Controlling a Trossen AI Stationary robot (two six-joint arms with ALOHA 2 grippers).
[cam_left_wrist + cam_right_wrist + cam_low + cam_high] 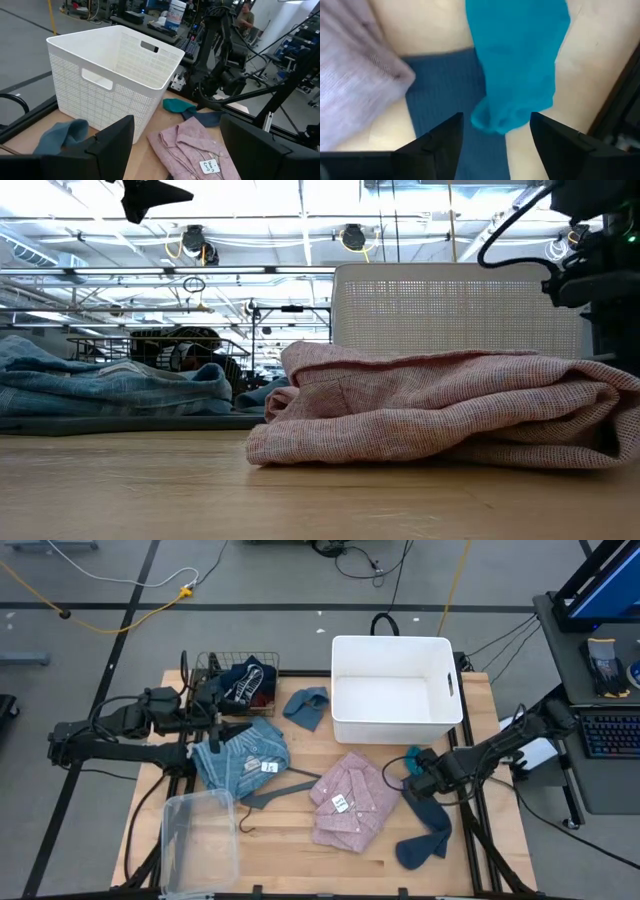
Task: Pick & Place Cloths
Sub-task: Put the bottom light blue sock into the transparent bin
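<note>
A teal cloth (520, 65) lies on the table's right part, one end on a navy cloth (445, 90). My right gripper (495, 145) points down over that end, open, a finger on either side of it and clear of it; the high view shows it (413, 780) right of the pink checked shirt (350, 802). My left gripper (175, 150) stands open and level, raised above the light blue denim garment (240, 758). A grey-blue cloth (307, 707) lies beside the white bin (395, 690). A black cloth with white print (243, 682) sits in a wire basket.
A grey hanger (275, 790) lies between the denim and the pink shirt. A clear plastic container (200, 840) stands at the near left corner. The wire basket (215, 665) is at the far left. The navy cloth (425, 830) reaches toward the near right edge.
</note>
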